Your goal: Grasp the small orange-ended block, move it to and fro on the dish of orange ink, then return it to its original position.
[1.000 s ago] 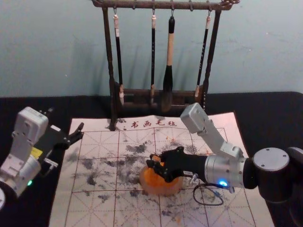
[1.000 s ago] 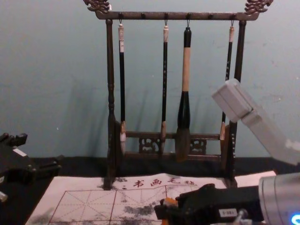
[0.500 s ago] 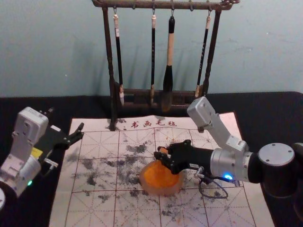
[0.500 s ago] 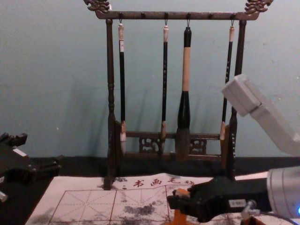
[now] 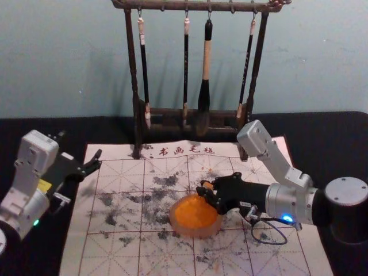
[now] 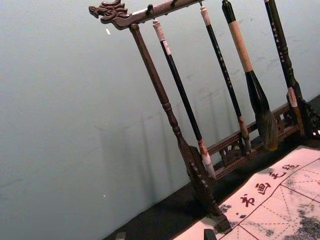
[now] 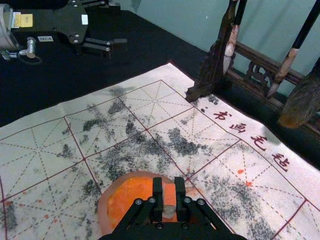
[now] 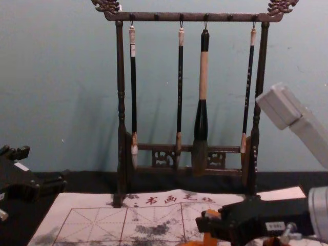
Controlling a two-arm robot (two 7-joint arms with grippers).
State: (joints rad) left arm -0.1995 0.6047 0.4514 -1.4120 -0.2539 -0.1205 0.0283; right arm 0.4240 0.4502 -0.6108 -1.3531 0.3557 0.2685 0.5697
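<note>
Between the closed fingers of the right gripper [image 5: 206, 190], the block [image 7: 170, 195] is gripped, its orange upper part standing up from between the tips and a pale band showing lower down. In the chest view, orange shows above and below the gripper. The block is over the far right part of the dish; whether its lower end touches the ink [image 5: 192, 213] cannot be told.

Below the gripper's tips, the dish [image 5: 177, 227] spreads mostly to their left and nearer the robot, with orange ink covering its inside. Beneath both gripper and dish lies the mat [image 5: 118, 253], pale, ruled with red lines and smudged with dark stains. On the near side of the gripper's wrist end, a cable [image 5: 270, 244] loops over the mat.

Beyond the gripper, well apart from it, stands the rack [image 5: 137, 86], with four brushes [image 5: 207, 57] hanging from its top bar. Far to the gripper's left, the left gripper [image 5: 80, 144] is parked by the mat's far left corner, its fingers spread wide apart with nothing between them.
</note>
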